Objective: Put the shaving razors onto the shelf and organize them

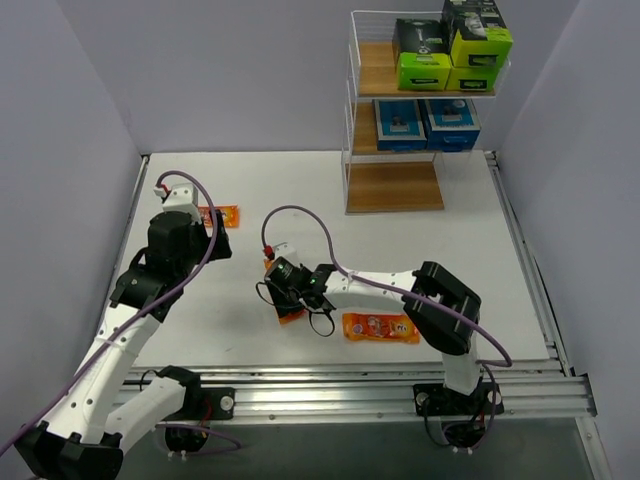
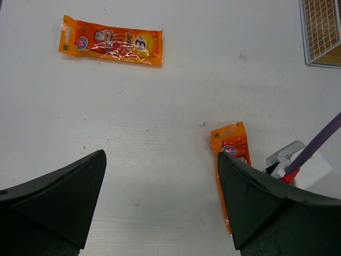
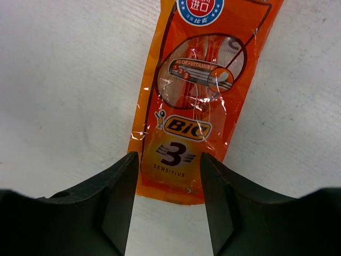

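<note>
A: So, from above, where does everything sit?
B: Upper right of the frame, the shelf point(image 1: 395, 188). Green-and-black boxes point(image 1: 424, 58) fill its top board, blue cards point(image 1: 401, 122) the middle one. Their print is too small to read.
A: And the razors not on it?
B: Three orange ones on the table point(image 1: 480, 260): the left packet point(image 1: 222, 215) at centre left, the front packet point(image 1: 380, 327) at lower centre, and the middle packet point(image 1: 290, 316) poking out under the right gripper point(image 1: 292, 299).
A: Left wrist view?
B: The left gripper point(image 2: 160, 160) is spread wide, only bare table between its fingers. The left packet lies upper left, a big "3" legible. Lower right, the middle packet is partly behind one finger, beside a white plug point(image 2: 282, 156) and a purple cable point(image 2: 322, 137).
A: Right wrist?
B: The middle packet runs up the centre, reading "BiC", "3", "SENSITIVE", "ALOE+VITAMIN", with Chinese characters on a blue badge. Its lower end lies between the half-parted jaws, which overlap its edges; whether they pinch it, I cannot tell.
</note>
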Robot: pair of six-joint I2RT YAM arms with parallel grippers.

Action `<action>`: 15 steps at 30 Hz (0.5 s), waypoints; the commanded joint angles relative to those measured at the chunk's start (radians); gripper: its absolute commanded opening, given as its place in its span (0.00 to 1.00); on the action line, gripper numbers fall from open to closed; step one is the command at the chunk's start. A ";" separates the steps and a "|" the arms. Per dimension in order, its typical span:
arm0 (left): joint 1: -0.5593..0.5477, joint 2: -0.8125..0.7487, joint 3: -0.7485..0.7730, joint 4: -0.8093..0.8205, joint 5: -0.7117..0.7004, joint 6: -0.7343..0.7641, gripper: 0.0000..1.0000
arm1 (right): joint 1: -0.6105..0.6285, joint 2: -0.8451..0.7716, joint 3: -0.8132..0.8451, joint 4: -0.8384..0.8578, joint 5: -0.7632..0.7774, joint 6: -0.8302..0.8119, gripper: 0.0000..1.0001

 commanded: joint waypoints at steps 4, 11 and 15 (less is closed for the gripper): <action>0.006 -0.018 0.007 0.025 0.021 -0.004 0.94 | 0.027 0.046 0.048 -0.098 0.107 0.027 0.45; 0.006 -0.020 0.007 0.025 0.024 -0.005 0.94 | 0.038 0.075 0.024 -0.093 0.118 0.049 0.39; 0.006 -0.023 0.004 0.025 0.028 -0.007 0.94 | 0.039 0.093 0.015 -0.094 0.127 0.061 0.35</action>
